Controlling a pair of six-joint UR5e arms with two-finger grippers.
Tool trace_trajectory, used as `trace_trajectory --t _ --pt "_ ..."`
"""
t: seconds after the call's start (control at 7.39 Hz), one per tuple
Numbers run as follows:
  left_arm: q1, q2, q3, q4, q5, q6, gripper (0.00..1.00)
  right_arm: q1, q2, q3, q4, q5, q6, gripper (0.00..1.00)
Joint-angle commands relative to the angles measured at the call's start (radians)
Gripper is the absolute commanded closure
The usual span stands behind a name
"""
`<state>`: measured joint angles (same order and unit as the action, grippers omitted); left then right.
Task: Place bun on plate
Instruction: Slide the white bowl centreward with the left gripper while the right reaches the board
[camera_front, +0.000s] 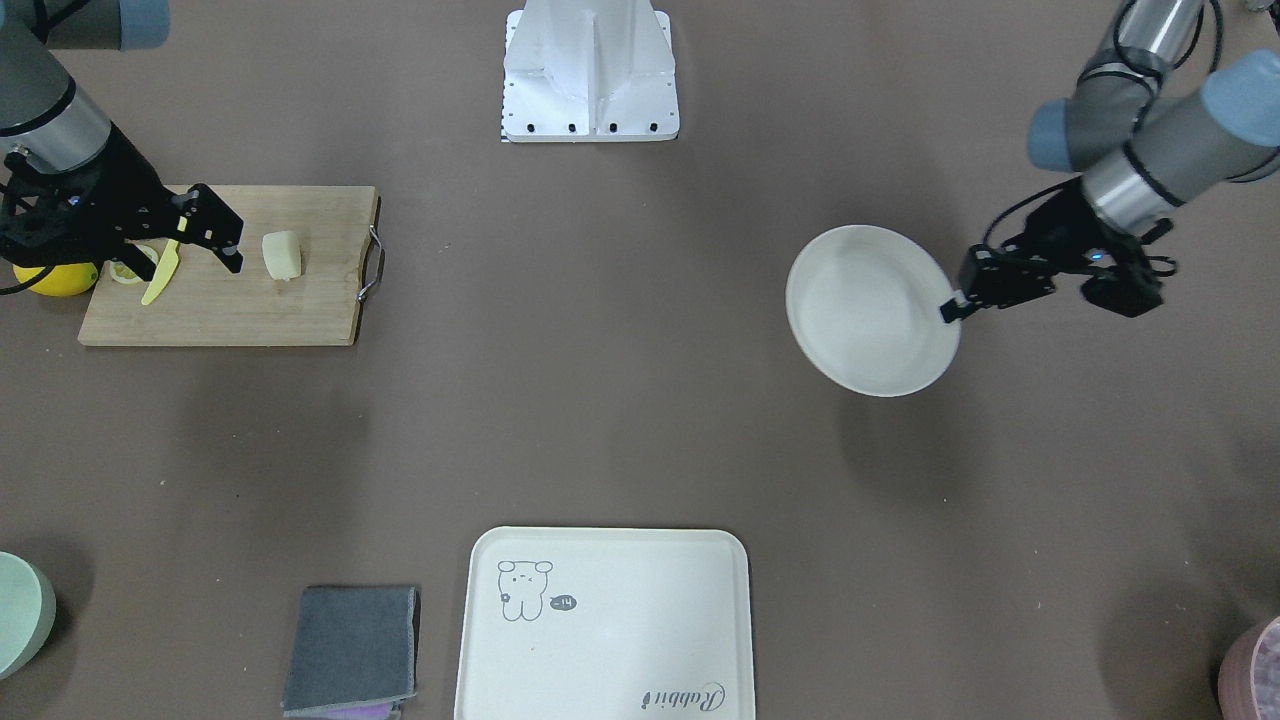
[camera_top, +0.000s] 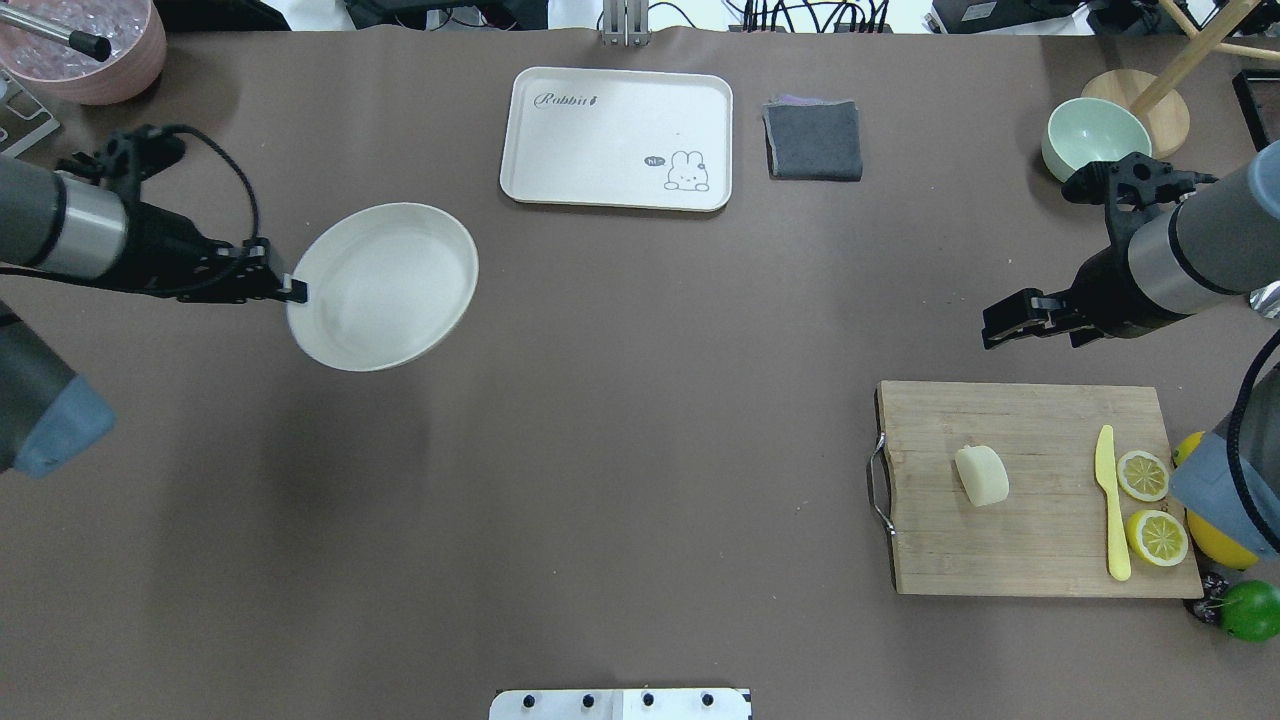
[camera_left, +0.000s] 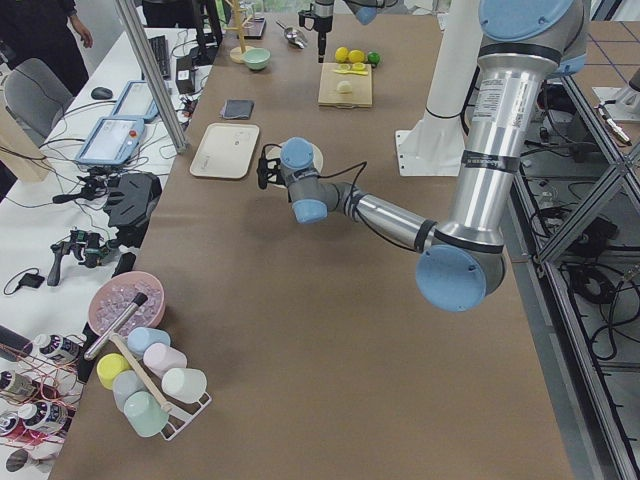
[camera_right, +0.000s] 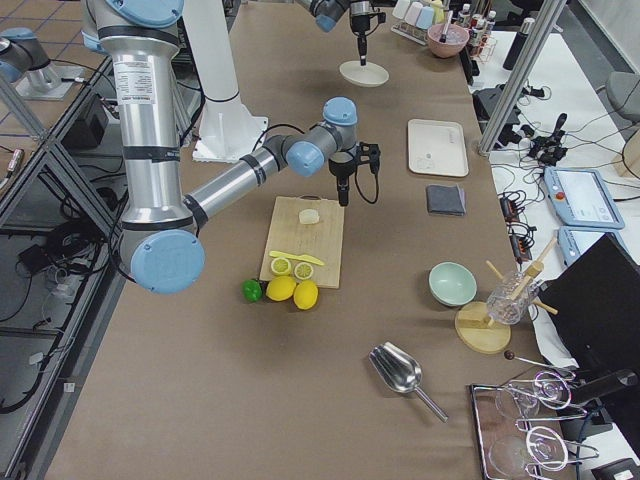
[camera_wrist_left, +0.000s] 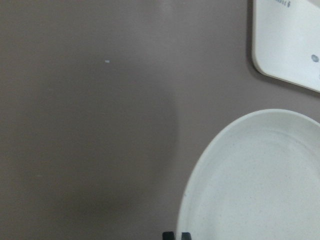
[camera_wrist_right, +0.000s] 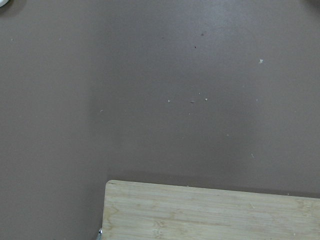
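Note:
The bun (camera_top: 982, 474), a small pale cream lump, lies on the wooden cutting board (camera_top: 1040, 440) at the right; across the table it shows as the bun (camera_front: 281, 255). My right gripper (camera_top: 990, 330) hangs open and holds nothing, above the board's far edge, apart from the bun. The plate (camera_top: 385, 285), round and off-white, is held up off the table at the left, its shadow lying below it. My left gripper (camera_top: 290, 290) is shut on the plate's rim, and the left wrist view shows the plate (camera_wrist_left: 260, 180) with the closed fingertips (camera_wrist_left: 176, 235) at the bottom edge.
A yellow knife (camera_top: 1110, 500) and two lemon halves (camera_top: 1142, 475) share the board, with two whole lemons and a lime (camera_top: 1250, 610) beside it. A cream tray (camera_top: 617, 138), grey cloth (camera_top: 813, 140), green bowl (camera_top: 1095, 135) and pink bowl (camera_top: 90, 50) line the far edge.

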<state>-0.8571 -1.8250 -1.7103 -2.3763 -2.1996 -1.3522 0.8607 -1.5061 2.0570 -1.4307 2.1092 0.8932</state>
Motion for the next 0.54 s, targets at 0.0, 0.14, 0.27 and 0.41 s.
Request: trace_trajectory --t 0.0,0.14,0.27,0.41 --pt "0.187 -0.211 -0.037 0.253 0.217 -0.103 1.0 -0.075 -0.003 -0.008 0.003 -0.043 0.032 0.0" --pt "0.222 -0.23 -0.035 0.258 0.256 -0.128 1.0 -0.121 -0.012 -0.021 0.004 -0.073 0.041 0.0" --pt "0.222 -0.231 -0.038 0.258 0.259 -0.128 1.0 -0.158 -0.026 -0.021 0.01 -0.102 0.05 0.0" --pt "0.222 -0.231 -0.038 0.258 0.259 -0.128 1.0 -0.201 -0.072 -0.021 0.056 -0.136 0.05 0.0"
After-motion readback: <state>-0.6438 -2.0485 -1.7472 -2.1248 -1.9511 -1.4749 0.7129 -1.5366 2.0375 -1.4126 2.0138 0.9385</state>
